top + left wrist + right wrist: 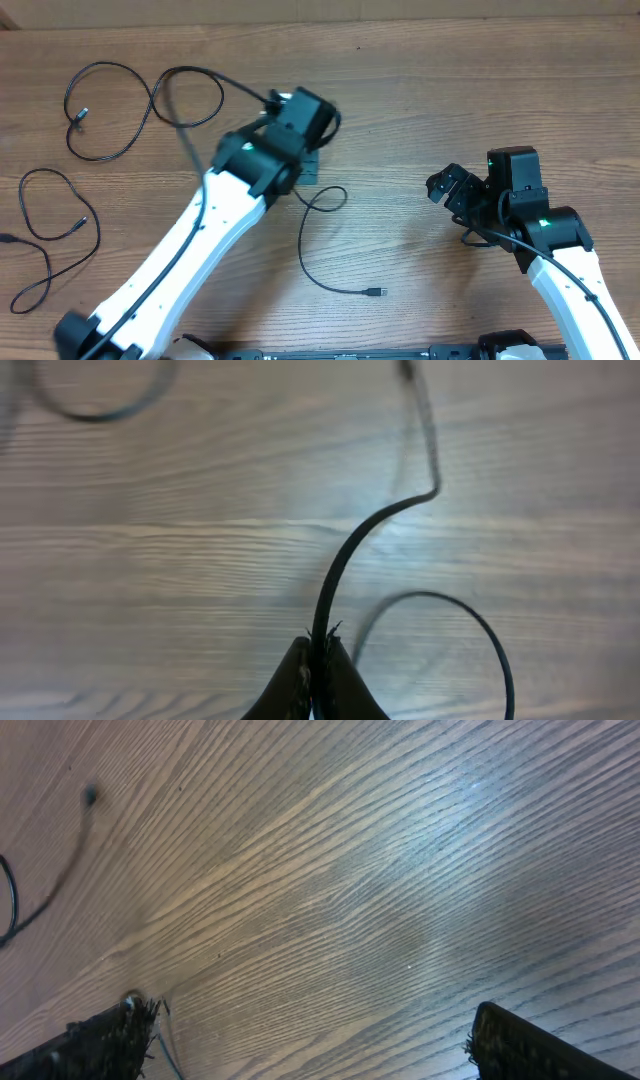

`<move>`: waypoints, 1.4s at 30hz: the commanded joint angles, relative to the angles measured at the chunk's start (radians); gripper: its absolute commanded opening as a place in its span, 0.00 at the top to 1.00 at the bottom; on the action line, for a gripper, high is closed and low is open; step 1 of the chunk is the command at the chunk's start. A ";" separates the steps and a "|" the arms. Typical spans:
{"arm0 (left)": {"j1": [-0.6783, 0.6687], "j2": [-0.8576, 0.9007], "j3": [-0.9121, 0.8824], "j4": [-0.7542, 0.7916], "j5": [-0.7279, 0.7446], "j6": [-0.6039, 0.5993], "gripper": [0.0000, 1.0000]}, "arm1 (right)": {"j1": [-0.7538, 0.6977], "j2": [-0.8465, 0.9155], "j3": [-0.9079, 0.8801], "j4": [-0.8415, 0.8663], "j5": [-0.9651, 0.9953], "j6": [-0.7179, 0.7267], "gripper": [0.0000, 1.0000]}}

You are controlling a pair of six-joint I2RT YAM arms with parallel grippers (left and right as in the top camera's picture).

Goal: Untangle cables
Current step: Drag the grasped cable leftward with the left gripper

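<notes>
Wooden table (450,90), left gripper (318,645) pinching cable (345,555) — right gripper (305,1020) spread wide, well apart

White arm links (185,245), black joints (262,160) and wrist housings (515,172), small green lights (543,222), dark rough-edged fingers (515,1045)

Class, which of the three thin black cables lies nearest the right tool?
The middle cable, running from beside the left arm to a plug between the arms; the top-left cable and far-left cable lie farther away.
</notes>
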 commanded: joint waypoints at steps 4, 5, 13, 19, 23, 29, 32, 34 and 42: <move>0.055 -0.169 0.022 -0.035 -0.127 -0.098 0.96 | 0.003 -0.003 0.020 0.005 -0.006 -0.005 0.00; 0.061 -0.179 0.022 -0.042 -0.127 -0.098 0.96 | 0.003 -0.003 0.020 0.005 -0.006 -0.005 0.00; 0.096 -0.218 0.022 -0.127 -0.151 -0.127 0.96 | 0.003 -0.003 0.020 0.005 -0.006 -0.005 0.00; 0.098 -0.238 0.022 -0.196 -0.229 -0.212 0.96 | 0.003 -0.003 0.020 0.005 -0.006 -0.005 0.00; 0.108 -0.245 0.022 -0.238 -0.234 -0.221 0.95 | 0.003 -0.003 0.020 0.005 -0.006 -0.005 0.00; 0.125 -0.245 0.022 -0.362 -0.288 -0.432 0.95 | 0.003 -0.003 0.020 0.005 -0.006 -0.005 0.00; 0.133 -0.245 0.021 -0.404 -0.292 -0.484 0.95 | 0.003 -0.003 0.020 0.005 -0.006 -0.005 0.00; 0.134 -0.245 0.021 -0.413 -0.271 -0.484 0.96 | 0.003 -0.003 0.020 0.005 -0.006 -0.005 0.00; 0.134 -0.245 -0.021 -0.440 -0.198 -0.607 0.95 | 0.003 -0.003 0.020 0.005 -0.006 -0.005 0.00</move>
